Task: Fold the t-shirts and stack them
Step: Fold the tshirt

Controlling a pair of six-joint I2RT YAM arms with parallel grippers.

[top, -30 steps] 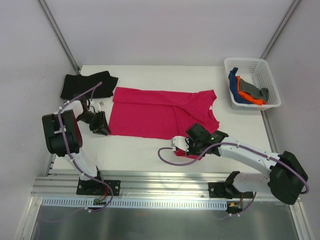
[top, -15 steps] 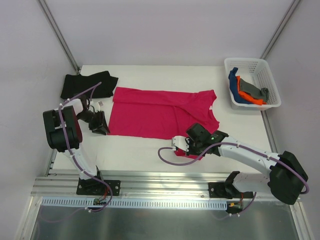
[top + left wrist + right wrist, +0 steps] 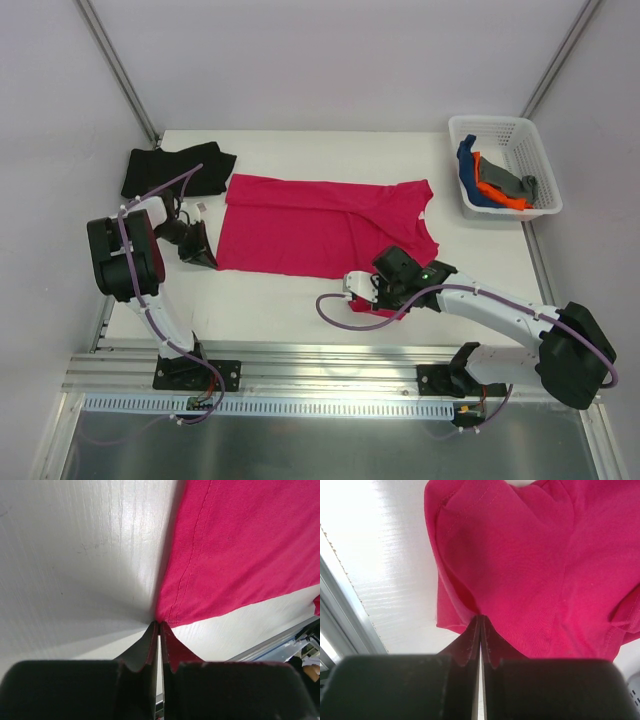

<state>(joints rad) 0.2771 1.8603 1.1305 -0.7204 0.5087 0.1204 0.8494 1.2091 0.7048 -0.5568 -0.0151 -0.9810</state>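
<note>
The crimson-pink t-shirt (image 3: 320,225) lies spread flat on the white table, hem to the left, neck to the right. My left gripper (image 3: 212,262) is shut on the shirt's near hem corner (image 3: 167,611). My right gripper (image 3: 383,297) is shut on the near sleeve (image 3: 465,605), which bunches at the fingertips. A black t-shirt (image 3: 175,168) lies folded at the far left. Blue, orange and grey shirts (image 3: 490,180) sit in the basket.
A white lattice basket (image 3: 505,135) stands at the far right corner. The table's near edge with its metal rail (image 3: 320,355) runs just below both grippers. The right arm's purple cable (image 3: 340,312) loops over the table beside the right wrist.
My left arm's upper body has shifted slightly; the gripper stays at the hem corner. The right arm and the shirt have not visibly moved.
</note>
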